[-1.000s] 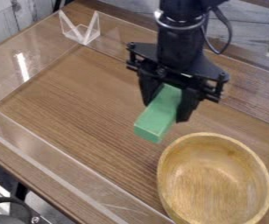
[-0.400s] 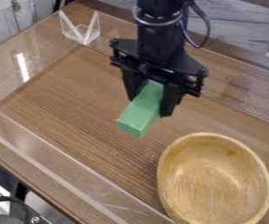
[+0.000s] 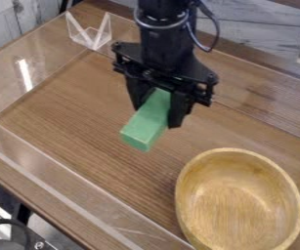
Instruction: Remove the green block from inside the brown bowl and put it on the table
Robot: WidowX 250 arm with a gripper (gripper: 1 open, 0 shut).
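Black gripper (image 3: 159, 105) holding a bright green rectangular block (image 3: 146, 127) above the brown wood-grain table (image 3: 74, 107).

The gripper's jaws are clamped on the upper end of the long, flat, plain green bar, which hangs tilted, its lower end slanting down toward the left of the view and clear of the tabletop. The block is out of the wide, shallow round bowl of light tan wood (image 3: 239, 202), which sits near the lower right corner with visible grain, a thick rim and nothing in it. Clear acrylic walls (image 3: 35, 68) edge the table.
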